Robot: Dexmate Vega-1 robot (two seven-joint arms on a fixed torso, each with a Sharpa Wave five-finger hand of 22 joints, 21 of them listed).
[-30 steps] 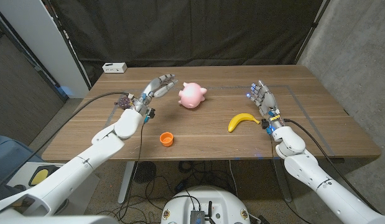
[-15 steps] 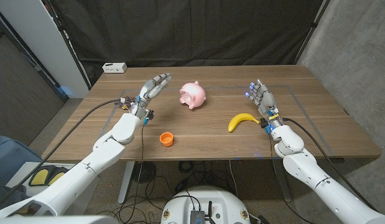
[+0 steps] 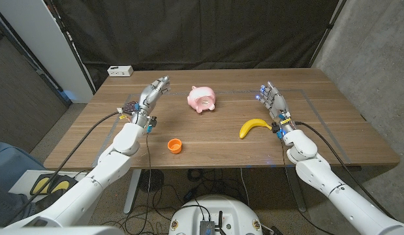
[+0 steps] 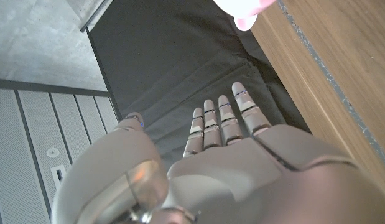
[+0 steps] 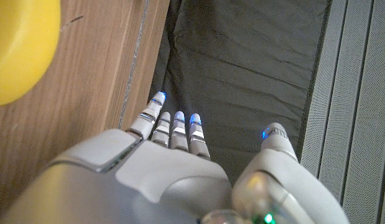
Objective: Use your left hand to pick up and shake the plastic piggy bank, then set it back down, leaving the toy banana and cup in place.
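The wooden surface (image 3: pixel 208 140) spans the head view, with a black curtain (image 3: pixel 202 32) hanging behind its far edge; the left arm (image 3: pixel 91 179) comes in from one near corner and the right arm (image 3: pixel 332 186) from the other; the left robot hand (image 3: pixel 151 96) is raised over the surface to the left of the piggy bank, fingers stretched out and close together, holding nothing, with a clear gap between its fingertips and the toy; the left wrist view shows the same robot hand (image 4: pixel 242 162) from behind, fingers straight and side by side, and a bit of the pink toy (image 4: pixel 245 9) at the frame's edge; the right robot hand (image 3: pixel 271 101) stands just beyond the banana's stem end, fingers straight and spread, empty, and the right wrist view shows it (image 5: pixel 173 168) with blue-lit fingertips and the yellow fruit (image 5: pixel 21 50) close by on the wood; the pink piggy bank (image 3: pixel 202 99) lies on the surface near the far middle, apparently tipped on its side, free of both hands; the toy banana (image 3: pixel 254 126) lies to the right of it, nearer the front; the small orange cup (image 3: pixel 175 145) stands upright near the front edge, well apart from the other 2 things; a white box (image 3: pixel 120 70) sits at the far left corner.
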